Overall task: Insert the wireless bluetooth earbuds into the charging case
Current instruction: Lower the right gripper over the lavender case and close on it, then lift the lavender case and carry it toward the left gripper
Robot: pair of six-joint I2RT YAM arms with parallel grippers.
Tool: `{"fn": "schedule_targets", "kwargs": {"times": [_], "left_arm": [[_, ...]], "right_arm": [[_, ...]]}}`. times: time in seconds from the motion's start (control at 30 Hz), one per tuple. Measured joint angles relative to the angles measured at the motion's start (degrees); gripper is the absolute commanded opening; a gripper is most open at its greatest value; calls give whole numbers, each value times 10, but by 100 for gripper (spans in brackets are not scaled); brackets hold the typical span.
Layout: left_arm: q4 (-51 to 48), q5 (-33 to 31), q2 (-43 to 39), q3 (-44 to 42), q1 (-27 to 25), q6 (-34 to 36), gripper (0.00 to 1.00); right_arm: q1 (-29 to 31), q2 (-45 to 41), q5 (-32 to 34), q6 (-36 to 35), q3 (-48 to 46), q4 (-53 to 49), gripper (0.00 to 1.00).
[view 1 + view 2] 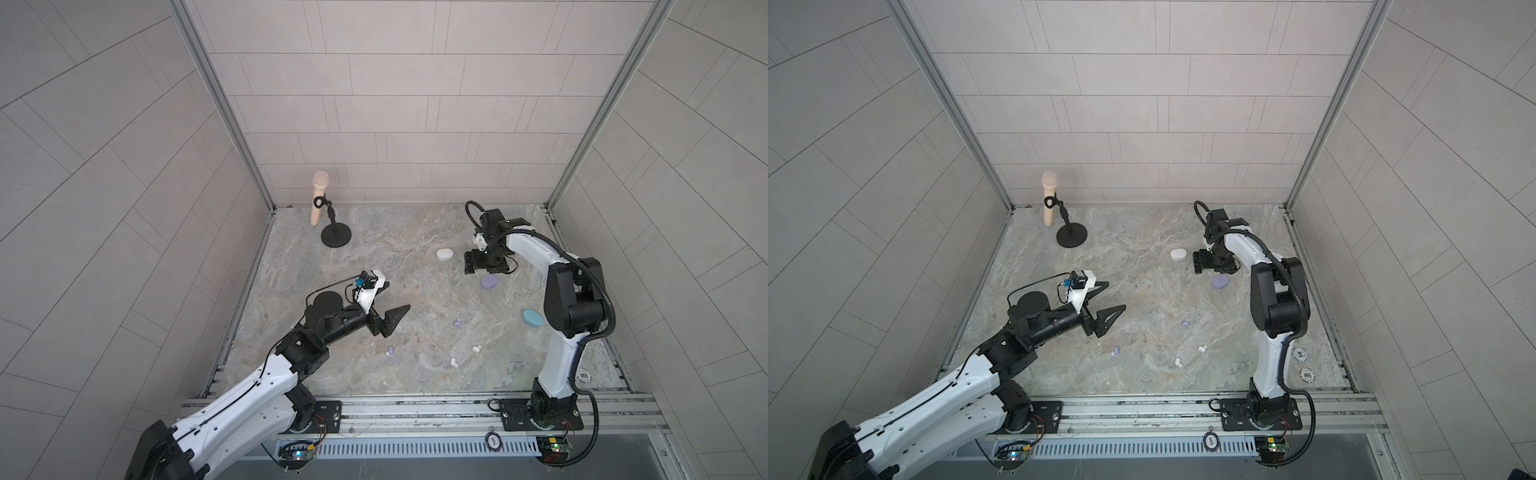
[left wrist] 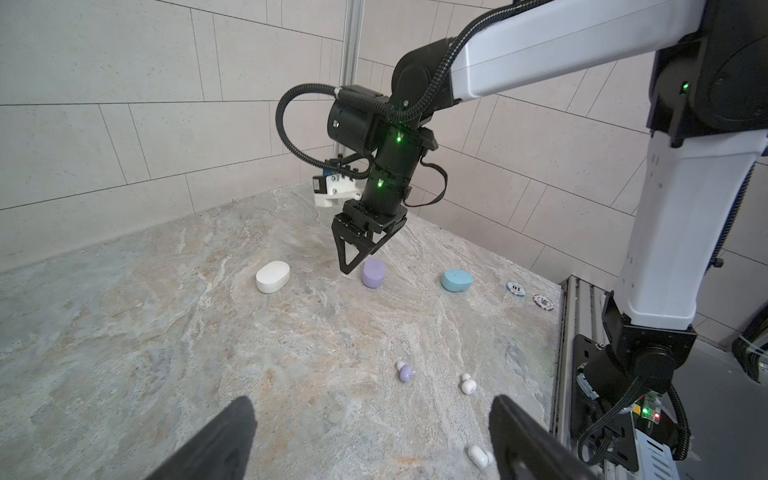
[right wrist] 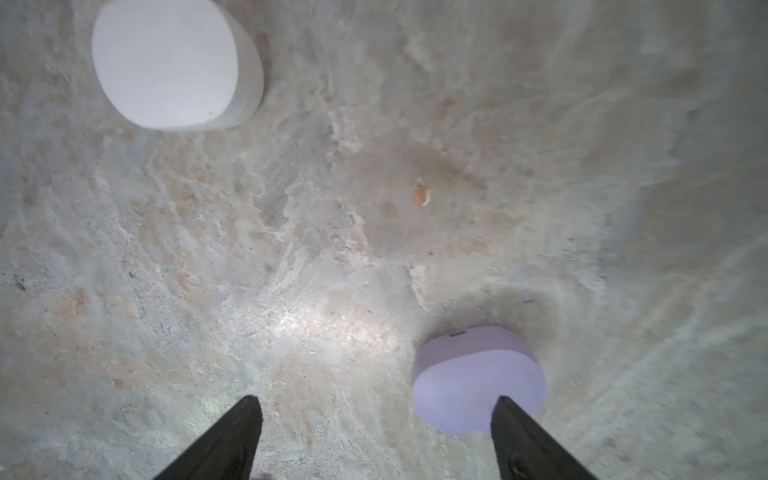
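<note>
Four earbuds [image 2: 405,372] lie loose on the desk [image 1: 374,257] and every case lid in view is shut, so I judge the task to be at its first step, with a case waiting to be opened. At the far left a beige microphone [image 1: 320,195] leans in a black stand [image 1: 336,237] and plays no part. The left gripper [image 1: 398,296] hovers above the desk's left middle. Its arm reaches in low from the near rail [image 1: 415,409], the forearm is close to level, and the fingers [image 1: 400,312] are spread wide and grasp nothing. Nearer the rail lies a lilac earbud [image 1: 390,352]. To its right come a white earbud [image 1: 454,362], a second lilac earbud [image 1: 457,323] and a second white earbud [image 1: 476,348], all apart from one another. No blue ones show. Further back sits the white case [image 1: 444,254]. Just right of it is the right gripper [image 2: 360,261], whose arm arches up from its base and bends at the wrist so the fingers point straight down. They are parted with part of the lilac case showing between them. One tip hangs at the edge of the lilac case [image 1: 489,282], though I cannot tell whether it touches. The next move probably calls for a small sideways shift to bring that case fully between the fingers before they clamp or lever the lid. The blue case [image 1: 532,318] lies nearer that arm's base, and poker chips [image 1: 1299,354] sit at the right edge.
</note>
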Motion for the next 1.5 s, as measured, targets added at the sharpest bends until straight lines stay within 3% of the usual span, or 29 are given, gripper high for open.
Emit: {"fn": "schedule_targets", "kwargs": {"times": [0.23, 0.4, 0.73, 1.1, 1.5], "left_arm": [[0, 0, 3, 0, 0, 0, 92], [0, 0, 2, 0, 0, 0, 92], [-1, -2, 1, 0, 0, 0, 92], [-1, -3, 1, 0, 0, 0, 92], [-1, -5, 0, 0, 0, 1, 92]], "right_arm": [[-14, 22, 35, -38, -16, 10, 94], [-21, 61, 14, -46, -24, 26, 93], [-19, 44, -12, -44, -54, 26, 93], [-3, 34, 43, -15, -60, 39, 82], [-3, 34, 61, -7, -61, 44, 69]]}}
